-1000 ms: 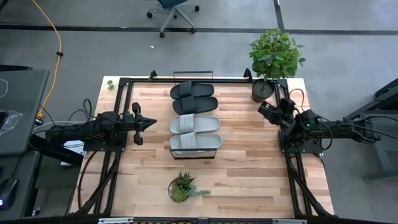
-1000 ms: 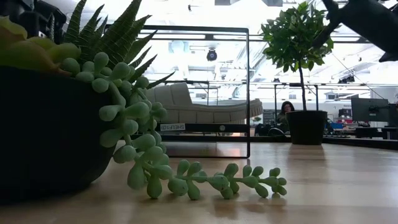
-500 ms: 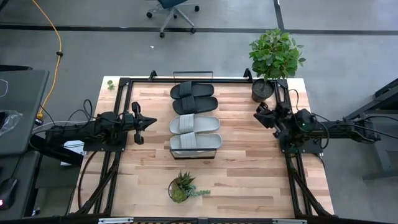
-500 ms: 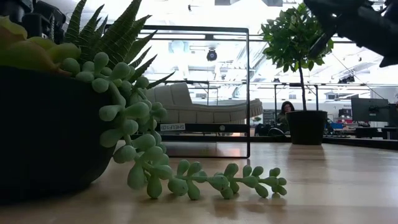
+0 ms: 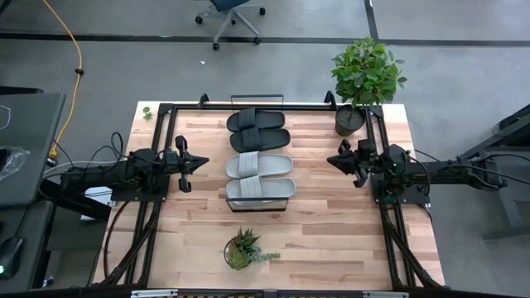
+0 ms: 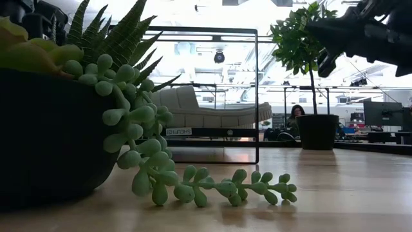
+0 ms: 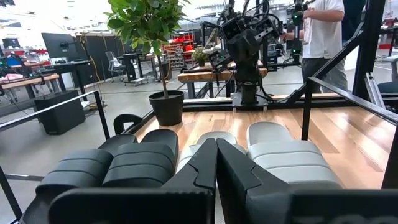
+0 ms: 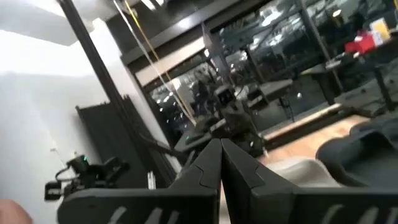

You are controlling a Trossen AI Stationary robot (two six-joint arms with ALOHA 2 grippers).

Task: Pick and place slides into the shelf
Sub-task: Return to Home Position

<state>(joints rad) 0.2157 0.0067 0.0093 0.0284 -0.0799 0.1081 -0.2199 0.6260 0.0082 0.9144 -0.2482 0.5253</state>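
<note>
All four slides lie side by side on the shelf (image 6: 206,132) in the middle of the worktop (image 5: 331,232). The two black slides (image 5: 258,129) are at the far end and the two grey slides (image 5: 260,176) at the near end, so the placing looks finished. All that appears to be left is parking the arms.

Your left gripper (image 5: 201,163) is clenched on nothing. It hovers just left of the shelf, aimed at the boundary between the inner black and grey slides. Your right gripper (image 5: 333,159) is also pinched shut and empty. It hangs above the worktop well to the right of the shelf, near the potted tree (image 5: 364,70).

The risks from here come from careless retreats:
- **Left arm:** any forward drift would push its tip into the slides and could shove one off the narrow shelf, so draw it back to the left.
- **Right arm:** swinging it toward the far side could brush the tree's leaves or tip its pot.
- **Near end of the shelf:** the nearest grey slide sits close against the wire frame there, so a jolt to the shelf may unseat it.
</note>
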